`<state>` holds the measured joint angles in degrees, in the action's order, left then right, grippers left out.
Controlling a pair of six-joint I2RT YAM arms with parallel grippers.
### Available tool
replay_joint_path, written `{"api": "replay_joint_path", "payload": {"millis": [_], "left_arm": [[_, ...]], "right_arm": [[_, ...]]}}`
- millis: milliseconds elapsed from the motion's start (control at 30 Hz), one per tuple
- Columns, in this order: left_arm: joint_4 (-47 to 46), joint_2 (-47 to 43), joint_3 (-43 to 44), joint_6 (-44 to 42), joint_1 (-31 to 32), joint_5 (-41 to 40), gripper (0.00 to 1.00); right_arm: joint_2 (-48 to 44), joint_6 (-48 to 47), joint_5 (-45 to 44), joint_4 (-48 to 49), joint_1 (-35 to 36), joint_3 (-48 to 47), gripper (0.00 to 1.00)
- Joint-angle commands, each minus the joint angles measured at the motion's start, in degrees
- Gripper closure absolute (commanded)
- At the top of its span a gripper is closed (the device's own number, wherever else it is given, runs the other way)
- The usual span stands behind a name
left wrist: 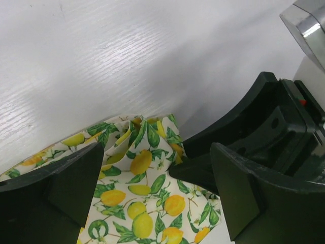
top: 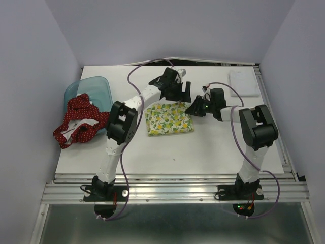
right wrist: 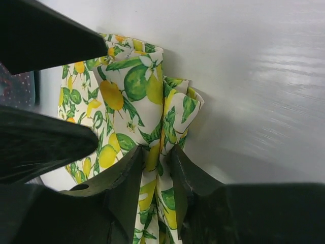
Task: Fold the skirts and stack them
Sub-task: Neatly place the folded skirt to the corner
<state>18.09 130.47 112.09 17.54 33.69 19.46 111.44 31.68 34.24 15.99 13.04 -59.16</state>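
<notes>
The cream lemon-print skirt [top: 168,119] lies folded into a rough square on the table's middle. My right gripper [top: 196,108] is shut on a bunched fold at its far right corner; the right wrist view shows the cloth [right wrist: 133,96] pinched between the fingers [right wrist: 127,178]. My left gripper [top: 177,94] is open and empty just above the same far edge, its fingers [left wrist: 61,188] spread over the print [left wrist: 142,198]. The red dotted skirt [top: 80,122] lies crumpled at the left, partly over the bin.
A translucent blue plastic bin [top: 96,87] sits at the back left under the red skirt. A white flat object [top: 242,81] lies at the back right corner. The right gripper's black body [left wrist: 254,127] crowds the left wrist view.
</notes>
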Motion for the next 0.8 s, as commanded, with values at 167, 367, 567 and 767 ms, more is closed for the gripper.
{"api": "replay_joint_path", "payload": {"millis": [167,367,567,767], "left_arm": [[-1.3,1.7,-2.6,4.2,0.6,-2.1,0.08],[-4.1,0.6,-5.6,4.2,0.4,1.9,0.14],[-9.9,-8.1,-12.2,-3.5,-2.3,8.2,0.02],[-9.0,-16.6,-16.8,-23.4,-8.5,20.9,0.01]], "right_arm": [[-3.7,-5.2,-1.3,7.1,1.9,1.6,0.69],[-3.5,-6.6,-1.0,7.7,1.9,1.7,0.81],[-3.5,-10.3,1.6,5.9,1.9,0.9,0.99],[-2.8,-12.8,6.6,4.3,1.9,-0.4,0.99]]}}
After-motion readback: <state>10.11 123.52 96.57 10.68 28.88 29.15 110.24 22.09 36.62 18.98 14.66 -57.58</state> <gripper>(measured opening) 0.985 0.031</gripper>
